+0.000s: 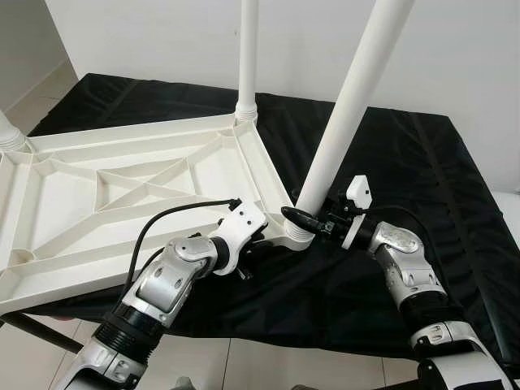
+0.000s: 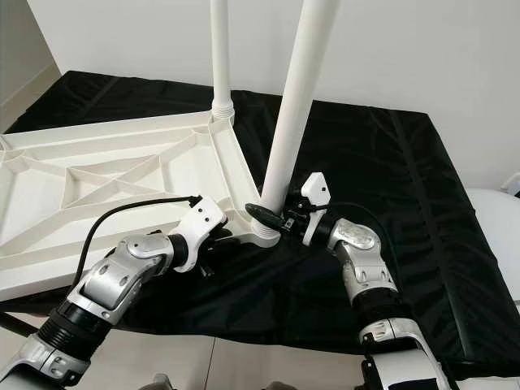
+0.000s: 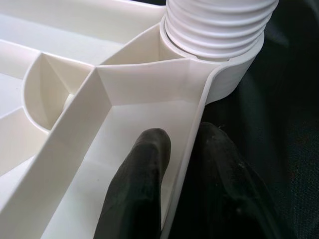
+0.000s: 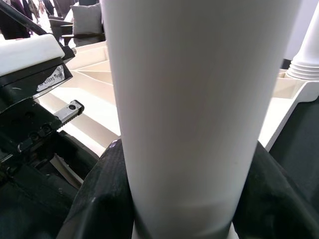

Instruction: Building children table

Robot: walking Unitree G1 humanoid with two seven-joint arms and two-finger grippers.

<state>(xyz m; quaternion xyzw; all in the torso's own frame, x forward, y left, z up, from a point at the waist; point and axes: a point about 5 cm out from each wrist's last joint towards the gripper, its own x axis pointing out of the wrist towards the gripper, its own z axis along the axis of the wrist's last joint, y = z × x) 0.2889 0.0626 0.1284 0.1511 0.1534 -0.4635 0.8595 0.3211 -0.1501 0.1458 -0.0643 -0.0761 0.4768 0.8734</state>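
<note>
Upturned tabletop (image 1: 122,191) on the black-covered bench (image 1: 422,162). Far leg (image 1: 248,49) stands seated; near leg (image 1: 349,106) leans in its corner socket, pinched by the right gripper (image 1: 313,219). Left gripper (image 1: 256,248) clamps the tabletop's rim beside that socket. Tightening remains.

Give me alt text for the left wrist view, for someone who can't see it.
The left gripper pinches the rim of the upturned white tabletop, one black finger inside the rim and one outside. Just beyond, the threaded end of a white leg sits in the corner socket, over black cloth.
</note>
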